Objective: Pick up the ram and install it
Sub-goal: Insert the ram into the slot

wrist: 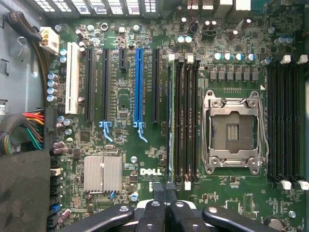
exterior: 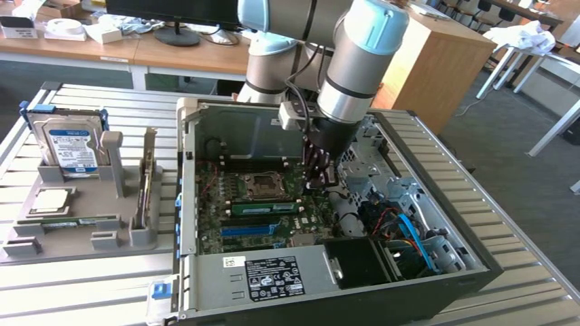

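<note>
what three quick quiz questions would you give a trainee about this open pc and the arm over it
1. True or false: the processor socket on the motherboard has no chip in it.
2. The ram is: a) lying across the socket; b) standing in a long slot beside the socket; c) held up clear of the motherboard.
3. Are the fingers open or shut?
Key: 1 true; 2 b; 3 shut.
</note>
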`<state>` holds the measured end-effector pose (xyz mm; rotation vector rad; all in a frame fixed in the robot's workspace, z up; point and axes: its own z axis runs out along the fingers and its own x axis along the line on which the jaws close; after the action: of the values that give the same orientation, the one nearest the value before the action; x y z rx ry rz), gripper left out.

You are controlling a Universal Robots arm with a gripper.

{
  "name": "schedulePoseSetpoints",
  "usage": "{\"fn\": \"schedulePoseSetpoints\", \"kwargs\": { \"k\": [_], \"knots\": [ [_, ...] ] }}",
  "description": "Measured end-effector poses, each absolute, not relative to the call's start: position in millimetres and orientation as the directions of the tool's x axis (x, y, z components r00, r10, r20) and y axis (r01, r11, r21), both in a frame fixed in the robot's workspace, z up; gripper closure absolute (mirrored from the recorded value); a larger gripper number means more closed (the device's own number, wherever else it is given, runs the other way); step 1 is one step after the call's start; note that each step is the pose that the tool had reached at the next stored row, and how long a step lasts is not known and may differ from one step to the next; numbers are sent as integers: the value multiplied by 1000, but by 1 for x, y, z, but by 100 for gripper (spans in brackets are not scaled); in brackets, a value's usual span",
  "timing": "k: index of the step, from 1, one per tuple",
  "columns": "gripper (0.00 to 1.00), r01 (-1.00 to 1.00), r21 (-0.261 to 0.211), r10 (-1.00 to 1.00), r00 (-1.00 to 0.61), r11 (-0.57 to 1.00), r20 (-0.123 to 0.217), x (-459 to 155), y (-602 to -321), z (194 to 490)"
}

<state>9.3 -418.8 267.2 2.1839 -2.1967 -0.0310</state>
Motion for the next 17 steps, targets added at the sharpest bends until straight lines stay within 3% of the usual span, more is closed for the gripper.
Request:
{"fn": "schedulePoseSetpoints", "kwargs": {
  "k": [17],
  "knots": [
    [90, -999, 45, -1000, -5, 6, 17, 9, -419, 250]
  ]
}}
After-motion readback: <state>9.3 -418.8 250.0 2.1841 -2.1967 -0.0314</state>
